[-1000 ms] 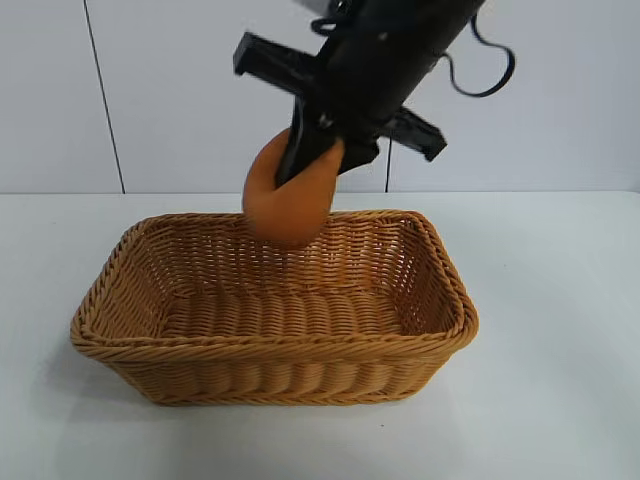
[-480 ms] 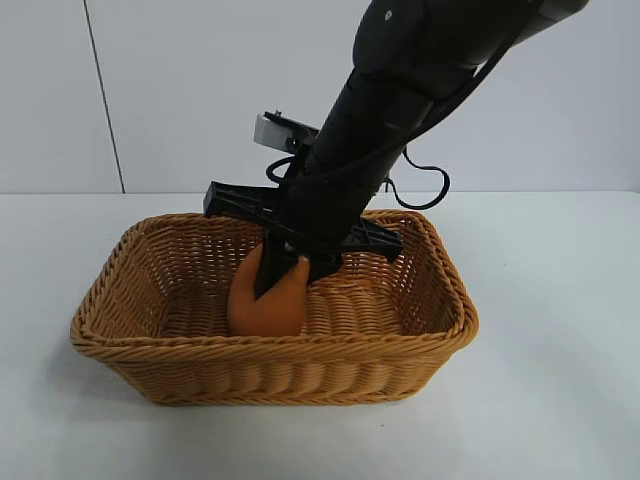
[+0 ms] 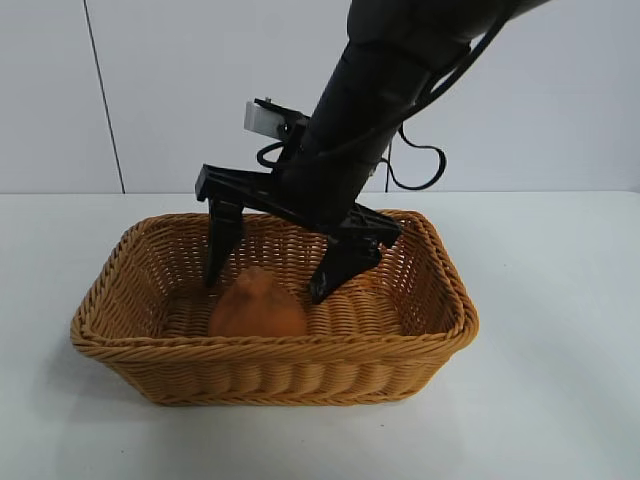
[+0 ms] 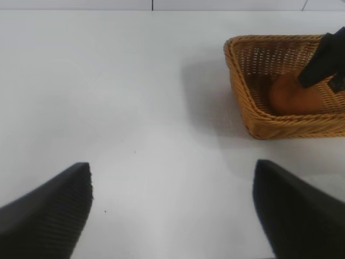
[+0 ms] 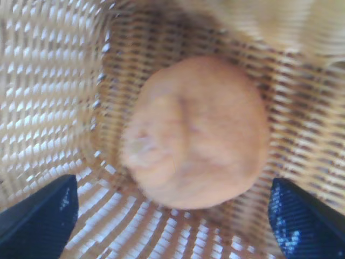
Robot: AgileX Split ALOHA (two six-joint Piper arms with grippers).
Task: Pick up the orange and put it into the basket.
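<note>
Right gripper hangs at frame centre, jaws spread wide, straddling the orange. It lies in the basket. Left gripper is spread over the tabletop.

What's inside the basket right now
The orange sits on the floor of the basket, with the open right claw straddling it from above. The near wall hides its underside and the floor behind it.

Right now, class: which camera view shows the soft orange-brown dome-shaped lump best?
The right wrist view: the soft orange-brown dome-shaped lump fills the picture, seen from straight above. The exterior view shows only its top above the honey-tan woven wicker basket rim. The left wrist view shows it small and far off, partly hidden.
</note>
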